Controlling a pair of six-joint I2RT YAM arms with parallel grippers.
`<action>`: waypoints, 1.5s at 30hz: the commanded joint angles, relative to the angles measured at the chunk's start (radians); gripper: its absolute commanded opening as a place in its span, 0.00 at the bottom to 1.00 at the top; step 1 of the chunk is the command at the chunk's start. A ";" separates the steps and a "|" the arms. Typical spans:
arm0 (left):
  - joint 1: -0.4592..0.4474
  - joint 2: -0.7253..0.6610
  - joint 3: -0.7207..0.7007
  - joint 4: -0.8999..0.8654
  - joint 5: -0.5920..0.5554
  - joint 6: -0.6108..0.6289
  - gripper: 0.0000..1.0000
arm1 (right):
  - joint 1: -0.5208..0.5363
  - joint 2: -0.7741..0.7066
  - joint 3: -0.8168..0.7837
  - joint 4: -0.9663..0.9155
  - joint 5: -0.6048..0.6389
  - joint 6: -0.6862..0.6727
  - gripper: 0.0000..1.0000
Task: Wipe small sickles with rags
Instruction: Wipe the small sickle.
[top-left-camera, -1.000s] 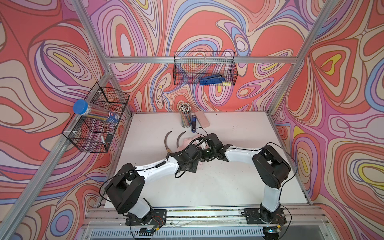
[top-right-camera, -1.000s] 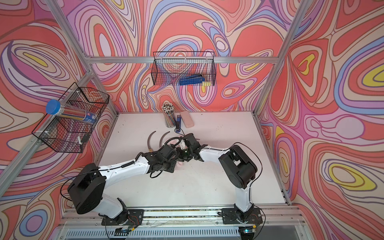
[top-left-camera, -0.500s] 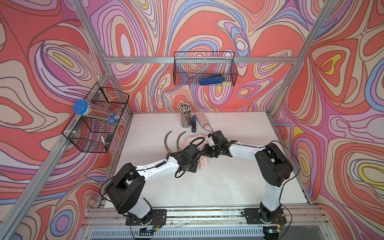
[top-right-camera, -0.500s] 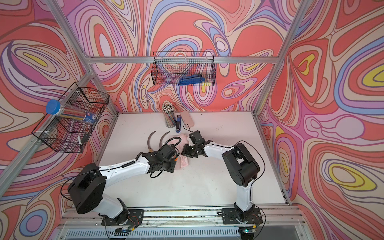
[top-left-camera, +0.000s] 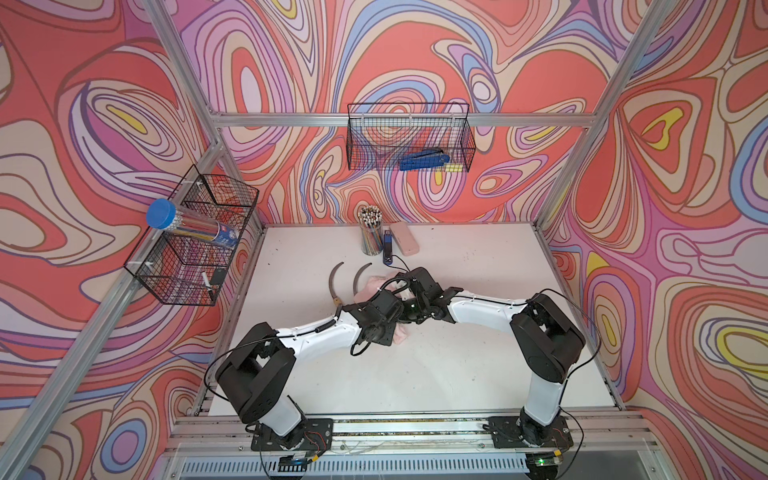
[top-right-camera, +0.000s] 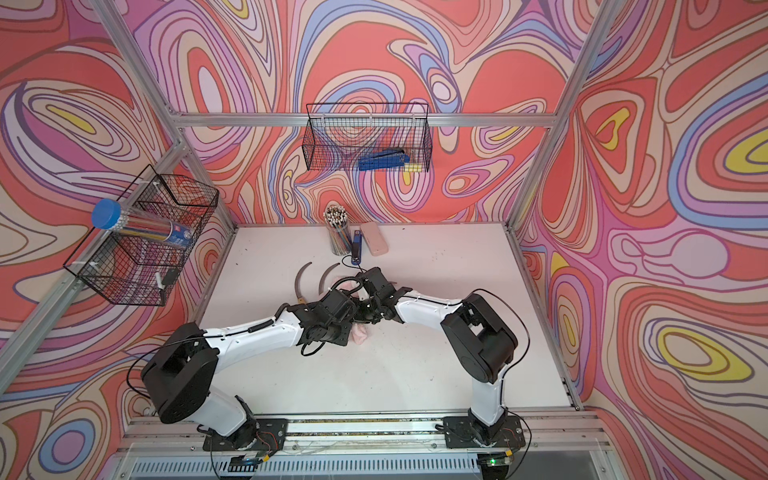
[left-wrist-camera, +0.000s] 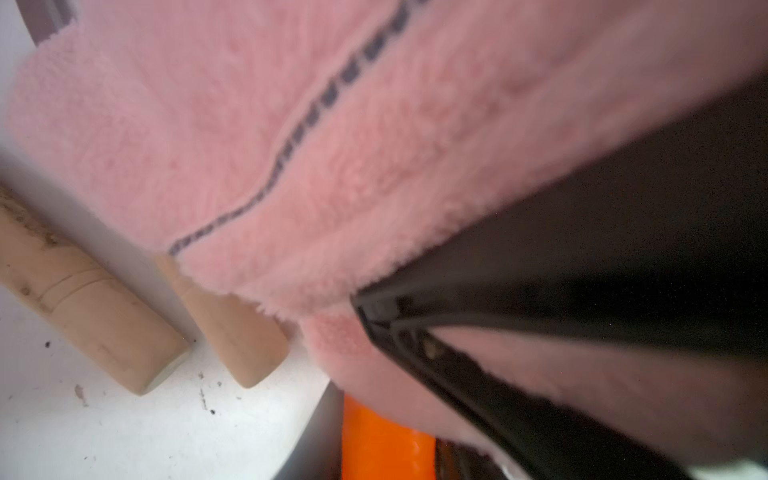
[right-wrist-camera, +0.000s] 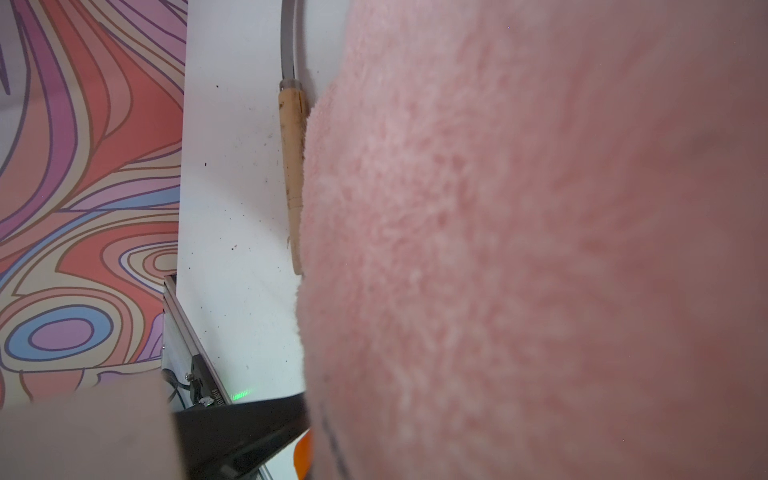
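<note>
Fingers (left-wrist-camera: 478, 395) of the left gripper (left-wrist-camera: 365, 307) seemingly pinch the handle of the orange-handled sickle. The right gripper (right-wrist-camera: 299, 415) is closed, its hold hidden. The rag drapes mid-table over 1 wooden-handled sickle (left-wrist-camera: 232, 332) and the orange-handled sickle (left-wrist-camera: 382, 440), beside another sickle.

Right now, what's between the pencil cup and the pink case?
A narrow blue object, between pencil cup and pink case; visible in both top views.

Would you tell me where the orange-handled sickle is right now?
In the left wrist view, the orange-handled sickle pokes from under the pink rag, beside a wooden-handled sickle.
</note>
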 joint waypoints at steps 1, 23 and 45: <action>0.003 0.004 0.026 0.032 -0.018 -0.005 0.00 | -0.017 0.042 -0.004 0.045 -0.064 0.024 0.00; 0.002 -0.008 0.021 0.032 -0.015 -0.008 0.00 | -0.022 0.056 0.038 0.009 -0.026 -0.036 0.00; 0.002 -0.010 0.020 0.034 -0.004 -0.009 0.00 | -0.020 0.075 0.016 0.011 0.077 -0.044 0.00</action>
